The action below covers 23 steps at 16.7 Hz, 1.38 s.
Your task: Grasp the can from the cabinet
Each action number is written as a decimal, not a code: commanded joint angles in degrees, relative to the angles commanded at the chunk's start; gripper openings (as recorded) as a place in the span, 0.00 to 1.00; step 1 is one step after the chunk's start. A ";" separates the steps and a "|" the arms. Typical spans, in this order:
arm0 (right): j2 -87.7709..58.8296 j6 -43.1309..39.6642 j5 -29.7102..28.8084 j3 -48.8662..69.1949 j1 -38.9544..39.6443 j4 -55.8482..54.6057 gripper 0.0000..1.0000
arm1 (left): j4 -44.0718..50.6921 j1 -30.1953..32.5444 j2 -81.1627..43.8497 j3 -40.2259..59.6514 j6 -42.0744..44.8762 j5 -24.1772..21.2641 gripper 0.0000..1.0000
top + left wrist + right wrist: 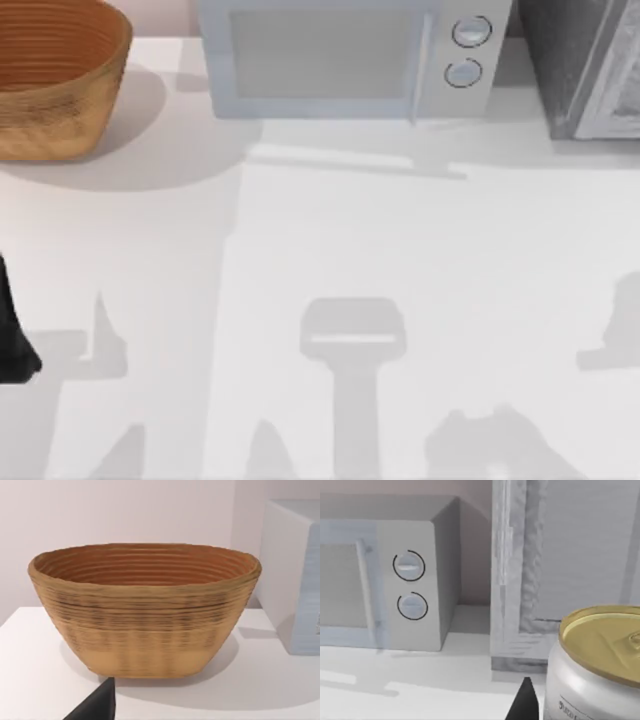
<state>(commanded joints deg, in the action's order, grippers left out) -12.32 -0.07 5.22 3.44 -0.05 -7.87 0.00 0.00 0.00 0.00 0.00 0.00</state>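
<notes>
The can is a smooth silver cylinder with a golden-yellow lid, standing upright at the lower right of the right wrist view, close before the cabinet. The cabinet's door is a pale, grainy framed panel; seen from above, its body is dark speckled grey at the upper right. Beside it sits a boxy pale blue-grey microwave with two round knobs. A ribbed woven basket, nothing seen inside, occupies the white counter's upper left.

The left arm sits at the frame's left edge. I cannot tell how either hand stands.
</notes>
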 joint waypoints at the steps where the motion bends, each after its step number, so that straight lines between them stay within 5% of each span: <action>1: -2.89 0.00 1.17 0.87 -0.17 -1.96 0.00 | 0.00 0.00 0.00 0.00 0.00 0.00 1.00; 23: -64.58 0.75 25.17 20.93 -5.19 -45.51 0.00 | 0.00 0.00 0.00 0.00 0.00 0.00 1.00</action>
<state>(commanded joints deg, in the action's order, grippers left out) -76.91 0.67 30.39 24.37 -5.24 -53.37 0.00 0.00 0.00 0.00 0.00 0.00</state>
